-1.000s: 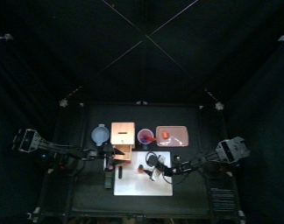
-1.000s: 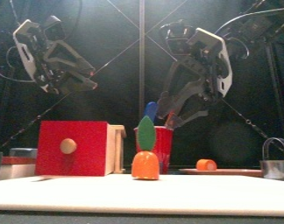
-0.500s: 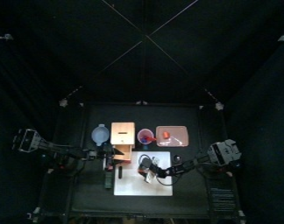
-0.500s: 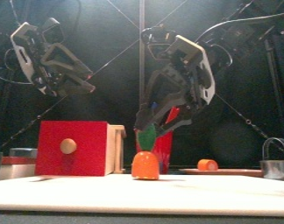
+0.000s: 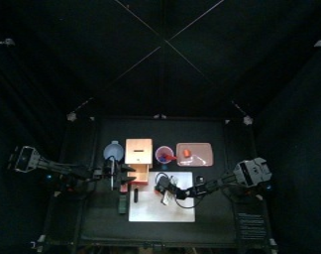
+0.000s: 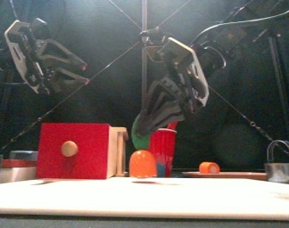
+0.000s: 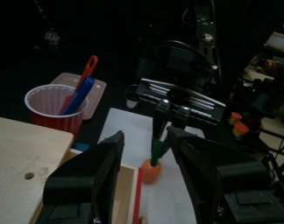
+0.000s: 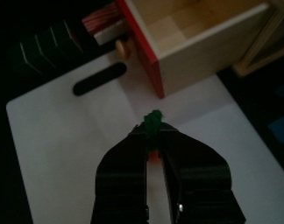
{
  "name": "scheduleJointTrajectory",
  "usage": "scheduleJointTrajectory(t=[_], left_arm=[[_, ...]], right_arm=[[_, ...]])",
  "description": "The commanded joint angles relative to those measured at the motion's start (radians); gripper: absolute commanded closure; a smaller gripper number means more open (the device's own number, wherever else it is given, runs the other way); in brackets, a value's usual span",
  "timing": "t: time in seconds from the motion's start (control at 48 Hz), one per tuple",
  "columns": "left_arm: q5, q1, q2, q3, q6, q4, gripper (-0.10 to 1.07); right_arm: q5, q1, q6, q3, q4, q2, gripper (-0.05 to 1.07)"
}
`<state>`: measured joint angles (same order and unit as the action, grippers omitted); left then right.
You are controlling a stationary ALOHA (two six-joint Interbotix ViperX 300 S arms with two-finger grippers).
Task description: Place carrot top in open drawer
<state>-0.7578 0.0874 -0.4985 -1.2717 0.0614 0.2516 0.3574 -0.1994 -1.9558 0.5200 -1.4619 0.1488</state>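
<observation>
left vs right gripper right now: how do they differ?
The left gripper is open and empty; the right gripper is shut on the green carrot top. The left gripper hangs high on the left side; the right gripper sits lower, just above the orange carrot body. Both are black, with two jaws.

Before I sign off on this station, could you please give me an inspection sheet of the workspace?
Surface: white board on a black table, nothing spilled.
Job's things: orange carrot body; green carrot top at the right gripper's tips; open drawer apart from it, nothing seen inside.
Clutter: red cup, pinkish tray, bowl.
Grippers: right gripper shut on the carrot top; left gripper open, empty.
Cables: looped along the arms, none on the board.
Surroundings: black curtains, some other gear seen beyond them.
</observation>
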Motion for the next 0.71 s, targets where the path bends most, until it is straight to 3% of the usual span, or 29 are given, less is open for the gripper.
scheduleJointTrajectory(t=[0.0, 0.438, 0.688], left_arm=[[-0.014, -0.002, -0.011, 0.005, -0.002, 0.002, 0.15], [-0.009, -0.005, -0.021, -0.029, 0.0, 0.031, 0.15], [-0.009, -0.005, -0.021, -0.032, -0.002, 0.031, 0.15]], right_arm=[[0.002, 0.021, 0.002, -0.049, -0.037, -0.037, 0.6], [-0.017, 0.098, 0.002, -0.213, -0.133, -0.077, 0.6], [-0.031, 0.167, 0.0, -0.267, -0.135, 0.018, 0.6]])
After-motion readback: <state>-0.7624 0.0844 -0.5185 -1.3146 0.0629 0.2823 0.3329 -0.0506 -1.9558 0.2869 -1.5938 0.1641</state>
